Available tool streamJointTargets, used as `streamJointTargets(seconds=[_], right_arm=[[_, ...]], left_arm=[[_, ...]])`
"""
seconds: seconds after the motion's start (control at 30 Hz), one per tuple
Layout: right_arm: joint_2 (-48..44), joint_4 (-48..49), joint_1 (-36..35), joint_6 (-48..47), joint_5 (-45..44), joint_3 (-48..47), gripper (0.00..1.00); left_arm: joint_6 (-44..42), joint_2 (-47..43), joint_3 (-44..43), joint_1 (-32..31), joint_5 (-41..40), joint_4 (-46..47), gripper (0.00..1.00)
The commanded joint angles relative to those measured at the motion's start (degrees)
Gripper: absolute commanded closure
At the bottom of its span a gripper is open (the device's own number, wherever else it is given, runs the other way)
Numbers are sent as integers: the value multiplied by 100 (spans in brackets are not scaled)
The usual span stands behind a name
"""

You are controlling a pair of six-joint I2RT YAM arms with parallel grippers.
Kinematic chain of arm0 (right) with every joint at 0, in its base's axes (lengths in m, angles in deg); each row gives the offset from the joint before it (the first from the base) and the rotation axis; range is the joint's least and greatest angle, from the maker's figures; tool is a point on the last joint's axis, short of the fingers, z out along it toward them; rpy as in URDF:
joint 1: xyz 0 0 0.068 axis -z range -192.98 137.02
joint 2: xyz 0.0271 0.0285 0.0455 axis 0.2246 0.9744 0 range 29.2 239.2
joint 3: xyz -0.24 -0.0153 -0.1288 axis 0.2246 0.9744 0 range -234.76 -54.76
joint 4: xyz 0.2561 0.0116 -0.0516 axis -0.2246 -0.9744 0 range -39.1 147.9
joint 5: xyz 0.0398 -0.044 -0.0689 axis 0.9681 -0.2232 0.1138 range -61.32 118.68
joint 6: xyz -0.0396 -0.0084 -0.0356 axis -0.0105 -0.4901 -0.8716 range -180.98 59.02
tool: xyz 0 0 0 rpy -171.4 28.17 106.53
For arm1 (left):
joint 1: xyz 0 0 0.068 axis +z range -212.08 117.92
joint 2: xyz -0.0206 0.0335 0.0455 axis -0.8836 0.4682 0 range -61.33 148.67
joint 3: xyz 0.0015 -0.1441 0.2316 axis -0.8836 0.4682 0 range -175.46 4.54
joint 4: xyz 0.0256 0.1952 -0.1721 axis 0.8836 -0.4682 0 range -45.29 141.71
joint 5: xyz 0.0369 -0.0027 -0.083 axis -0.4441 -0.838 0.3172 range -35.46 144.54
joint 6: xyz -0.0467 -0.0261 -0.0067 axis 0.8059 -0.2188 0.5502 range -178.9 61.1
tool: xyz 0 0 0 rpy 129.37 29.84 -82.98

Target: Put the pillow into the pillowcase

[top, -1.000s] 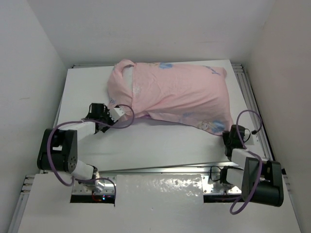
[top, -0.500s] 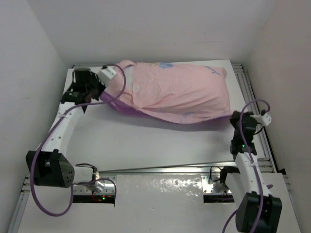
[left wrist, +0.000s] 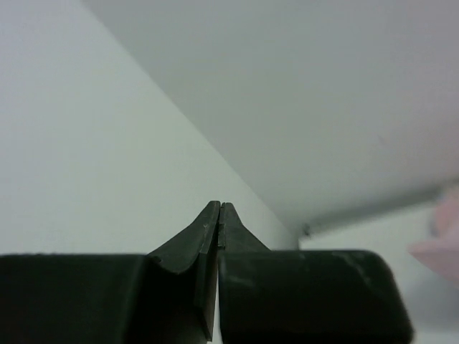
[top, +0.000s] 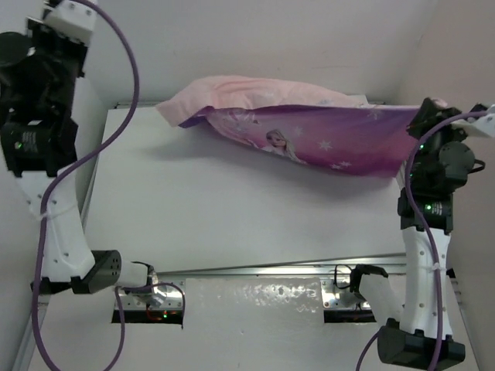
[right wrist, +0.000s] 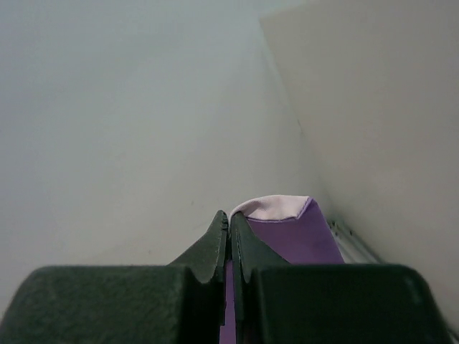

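Observation:
The pillowcase (top: 309,131) hangs tilted over the back of the table, its purple princess-print side facing me and its pink side on top. It looks fairly flat, and the white pillow does not show. My right gripper (top: 433,108) is raised at the right and shut on the pillowcase's right corner. In the right wrist view the gripper (right wrist: 229,218) pinches purple cloth, with the pink corner (right wrist: 276,208) sticking out above the fingertips. My left gripper (left wrist: 219,208) is shut and empty. It is lifted high at the far left wall (top: 35,62), away from the case's left end (top: 178,112).
White walls enclose the table (top: 232,216) on the left, back and right. A metal rail (top: 271,267) runs along the near edge by the arm bases. A sliver of pink cloth (left wrist: 445,236) shows at the right edge of the left wrist view.
Both arms have risen. The right gripper lifted its corner, turning the case so the purple side shows. The left gripper left the case's left end and went up to the left wall.

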Motion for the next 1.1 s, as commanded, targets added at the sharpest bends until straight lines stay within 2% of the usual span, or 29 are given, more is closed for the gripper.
streamJointTargets(seconds=[0.0,0.07,0.1,0.13,0.17,0.2,0.23,0.27,0.3,0.33,0.37,0.4,0.43,0.47,0.5,0.53,0.57,0.6,0.63,0.67,0.7,0.73,0.77,0.83,0.87,0.93,0.97,1.0,1.07], right_arm=[[65,593,36,-526,-139,-1190,100],[153,444,36,-597,-33,-1577,100],[249,391,36,-597,63,-1675,100],[285,234,36,-475,317,-1772,100],[364,180,36,-361,484,-1860,100],[399,171,36,-246,660,-1852,100],[417,127,36,-62,1001,-1835,100],[435,127,36,87,1161,-1678,100],[417,196,27,211,1276,-1563,100],[356,249,36,368,1329,-1423,100],[303,311,36,405,1330,-1195,100],[259,311,36,414,1330,-1115,100],[146,250,36,397,1330,-1001,100],[84,189,36,362,1330,-974,100],[22,127,36,318,1469,-947,100],[-118,-13,36,248,1540,-912,100],[-206,-75,36,230,1619,-816,100],[-276,-119,27,221,1646,-772,100],[-408,-224,36,221,1655,-658,100],[-461,-260,36,221,1664,-587,100],[-497,-286,36,168,1655,-534,100],[-523,-339,36,142,1655,-490,100],[-523,-374,27,89,1603,-438,100],[-462,-549,27,-113,1559,-455,100],[-418,-620,27,-200,1532,-481,100],[-243,-734,18,-342,1410,-499,100],[-129,-752,27,-420,1392,-464,100],[-84,-761,27,-456,1374,-455,100],[39,-796,27,-509,1365,-481,100]], left_arm=[[-6,-270,-980,30,-538,283,100],[-165,-411,-929,39,-732,345,100],[-269,-594,-616,30,-471,189,100],[-453,-692,-369,39,-77,-82,100],[-768,-893,-88,39,492,-886,100],[-1276,-1025,846,39,1760,-1146,100],[-1307,-1192,1577,39,2216,-1175,100],[-1229,-1446,2316,-39,2595,-783,73],[-1402,-1475,3602,-127,2851,-649,54],[-1648,-1449,4146,-328,3158,-526,42],[-1859,-1405,4604,-530,3144,76,26],[-1757,-1239,5330,-663,2674,560,22],[-1634,-1072,5529,-856,2408,1435,18],[-1441,-853,5575,-884,2205,1444,17],[-726,-277,5340,-884,2029,2140,15],[-362,112,5033,-884,2019,2321,12],[-80,986,4639,-884,2201,2045,12],[471,1438,3678,-875,2812,1842,10],[851,1913,3189,-875,3123,1613,0],[1620,2770,2428,-875,3509,1602,0],[2080,3136,2159,-884,4217,1707,0],[2642,3479,1991,-884,4477,2021,0],[3666,4013,1859,-893,4984,2964,0],[4490,4464,1787,-954,5147,4154,0],[4685,4684,1665,-998,5078,4995,0],[4486,5623,466,-1173,4569,4856,0],[4284,6401,-610,-1235,4489,4611,0],[4300,6739,-1021,-1279,4392,4643,0],[4571,7451,-1603,-1376,4094,5326,0]])
